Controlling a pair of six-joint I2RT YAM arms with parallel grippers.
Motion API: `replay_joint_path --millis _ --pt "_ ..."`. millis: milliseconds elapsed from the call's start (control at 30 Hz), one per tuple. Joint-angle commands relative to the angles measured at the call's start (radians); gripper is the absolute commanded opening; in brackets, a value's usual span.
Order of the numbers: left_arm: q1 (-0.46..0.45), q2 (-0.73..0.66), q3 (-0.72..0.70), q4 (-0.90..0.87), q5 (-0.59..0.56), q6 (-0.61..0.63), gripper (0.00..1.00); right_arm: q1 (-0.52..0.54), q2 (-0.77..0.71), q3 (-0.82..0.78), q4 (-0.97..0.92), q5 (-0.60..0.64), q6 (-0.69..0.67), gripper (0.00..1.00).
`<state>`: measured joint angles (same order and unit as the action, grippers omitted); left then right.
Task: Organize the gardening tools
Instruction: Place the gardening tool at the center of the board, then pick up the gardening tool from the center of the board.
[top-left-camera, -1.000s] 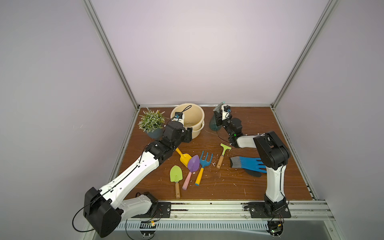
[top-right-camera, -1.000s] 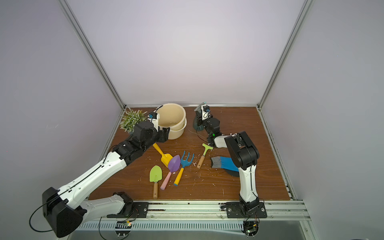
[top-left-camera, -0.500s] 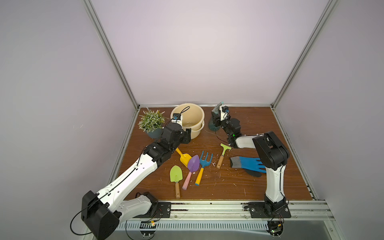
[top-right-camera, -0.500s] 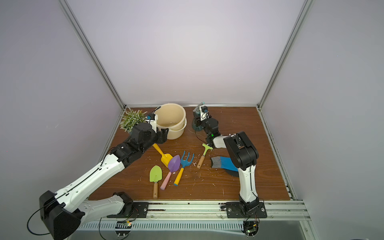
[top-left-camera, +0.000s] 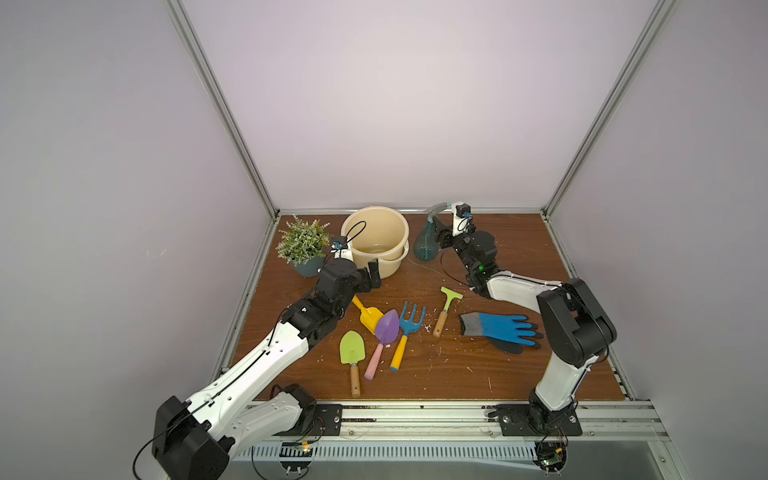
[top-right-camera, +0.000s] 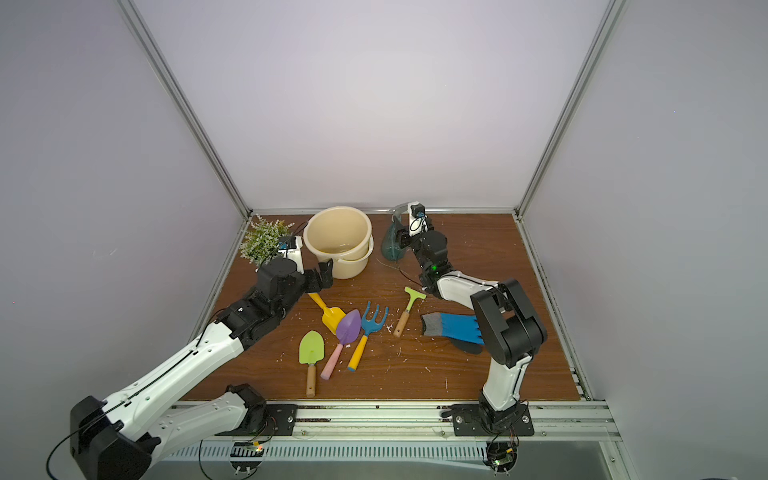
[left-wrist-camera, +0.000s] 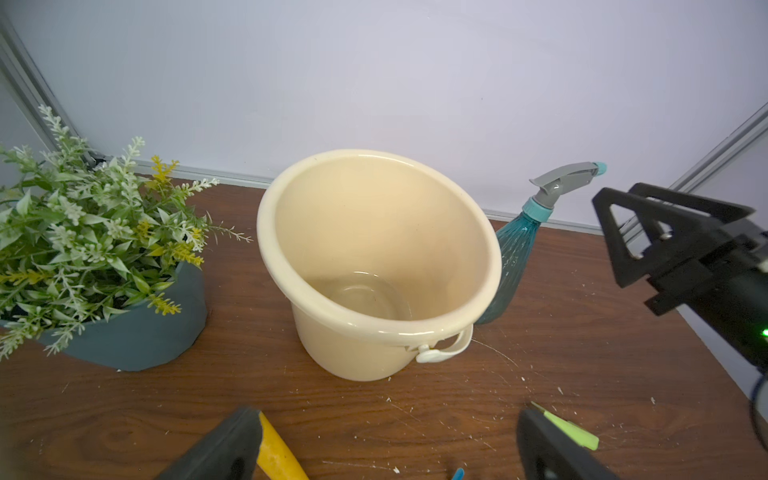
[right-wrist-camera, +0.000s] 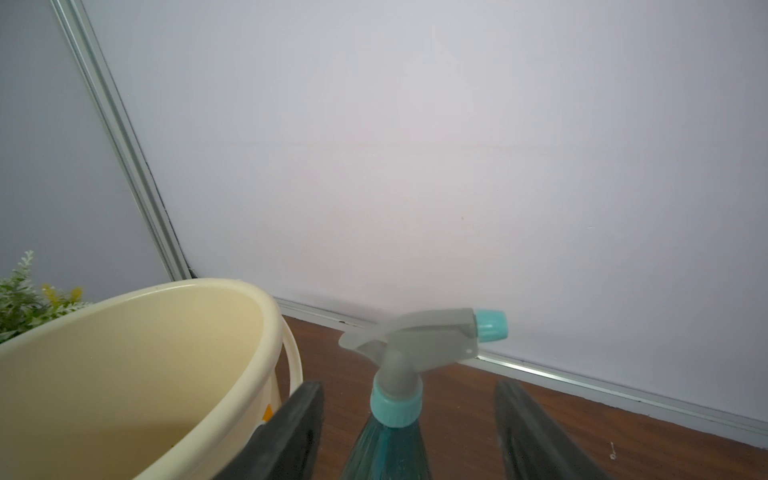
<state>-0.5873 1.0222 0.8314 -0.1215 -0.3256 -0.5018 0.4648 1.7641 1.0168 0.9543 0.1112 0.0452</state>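
The teal spray bottle (top-left-camera: 426, 245) (top-right-camera: 390, 245) (left-wrist-camera: 511, 266) (right-wrist-camera: 395, 440) stands upright at the back, beside the bucket. My right gripper (top-left-camera: 437, 237) (right-wrist-camera: 408, 386) is open, with a finger on either side of the bottle's neck and a gap on each side. My left gripper (top-left-camera: 368, 277) (top-right-camera: 322, 276) (left-wrist-camera: 386, 415) is open and empty, high over the yellow scoop's handle (left-wrist-camera: 276, 453). In front lie the yellow scoop (top-left-camera: 371, 318), purple trowel (top-left-camera: 387, 326), blue fork (top-left-camera: 411, 322), lime trowel (top-left-camera: 352, 348) and lime hoe (top-left-camera: 448, 299).
A cream bucket (top-left-camera: 376, 218) (left-wrist-camera: 374, 328) stands at the back centre, just ahead of my left gripper. A potted plant (top-left-camera: 303, 243) stands at the back left. A blue glove (top-left-camera: 498, 326) lies on the right. White crumbs dot the wooden table.
Both grippers have widened. The right one has let go of the spray bottle's neck. The left arm has drawn back a little from the bucket.
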Motion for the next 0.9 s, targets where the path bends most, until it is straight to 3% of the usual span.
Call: replay_joint_path --millis 0,100,333,567,867 --pt "0.01 -0.019 -0.018 0.044 -0.017 -0.026 0.97 0.006 -0.086 -0.028 -0.107 0.05 0.027 0.71" --pt "0.01 -0.019 -0.047 -0.006 -0.035 -0.067 0.84 0.007 -0.176 -0.073 -0.212 0.04 0.081 0.71" --pt "0.009 -0.02 -0.185 0.017 0.003 -0.15 0.8 0.01 -0.335 -0.145 -0.485 -0.077 0.239 0.69" --pt "0.01 -0.011 -0.254 0.059 0.023 -0.157 0.8 0.044 -0.433 -0.292 -0.555 -0.1 0.306 0.68" --pt "0.01 0.017 -0.309 0.097 0.047 -0.198 0.78 0.068 -0.468 -0.349 -0.675 -0.12 0.379 0.66"
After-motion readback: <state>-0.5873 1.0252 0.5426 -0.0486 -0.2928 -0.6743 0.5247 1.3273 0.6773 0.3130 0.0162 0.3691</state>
